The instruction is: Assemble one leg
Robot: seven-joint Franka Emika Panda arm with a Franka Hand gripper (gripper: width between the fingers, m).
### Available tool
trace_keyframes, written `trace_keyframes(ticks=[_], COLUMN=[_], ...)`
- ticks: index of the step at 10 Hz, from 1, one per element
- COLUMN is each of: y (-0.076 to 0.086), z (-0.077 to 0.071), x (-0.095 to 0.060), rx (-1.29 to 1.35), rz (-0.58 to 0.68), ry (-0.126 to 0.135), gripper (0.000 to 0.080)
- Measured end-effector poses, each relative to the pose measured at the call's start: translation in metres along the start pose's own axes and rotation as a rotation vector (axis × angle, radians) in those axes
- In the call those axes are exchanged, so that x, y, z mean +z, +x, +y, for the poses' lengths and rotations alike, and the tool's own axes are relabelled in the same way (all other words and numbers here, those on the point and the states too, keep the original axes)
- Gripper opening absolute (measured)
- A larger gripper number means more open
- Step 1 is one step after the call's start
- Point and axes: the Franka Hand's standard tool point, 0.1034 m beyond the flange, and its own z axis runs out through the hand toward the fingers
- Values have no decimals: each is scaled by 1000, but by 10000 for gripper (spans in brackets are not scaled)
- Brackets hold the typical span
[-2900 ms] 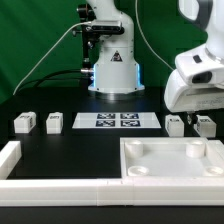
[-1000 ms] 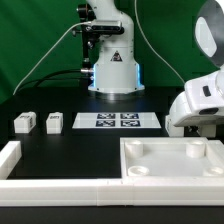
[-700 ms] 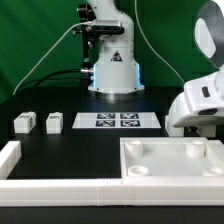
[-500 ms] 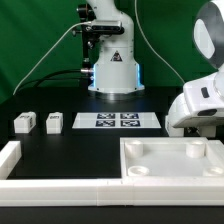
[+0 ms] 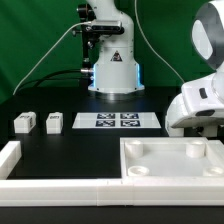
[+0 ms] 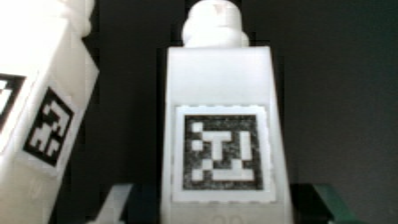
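In the wrist view a white leg (image 6: 217, 110) with a square tag stands between my fingers, its peg end pointing away. My gripper (image 6: 226, 206) is shut on this leg, one finger (image 6: 135, 200) against each side. A second leg (image 6: 39, 110) stands close beside it. In the exterior view my arm (image 5: 200, 104) is low at the right and hides the gripper and both of these legs. Two more legs (image 5: 23, 123) (image 5: 54, 122) stand at the exterior view's left. The white tabletop (image 5: 170, 172) lies in front of the arm.
The marker board (image 5: 118, 121) lies in the middle of the black table. A white rail (image 5: 20, 170) runs along the front left. The robot base (image 5: 113, 70) and cables stand behind, against a green backdrop.
Since 2.9 s ago my arm has come down over the two right-hand legs and now hides them. Over the last second my arm has moved only slightly.
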Motion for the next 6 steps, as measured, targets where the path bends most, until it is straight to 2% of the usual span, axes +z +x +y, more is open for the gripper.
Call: trace_keyframes(ticks=[4,6], y=[0,-11], z=[-1,-2], x=[-2,-15], rx=[3,65], rz=[4,28], ry=[-1,-10], gripper=[291,293])
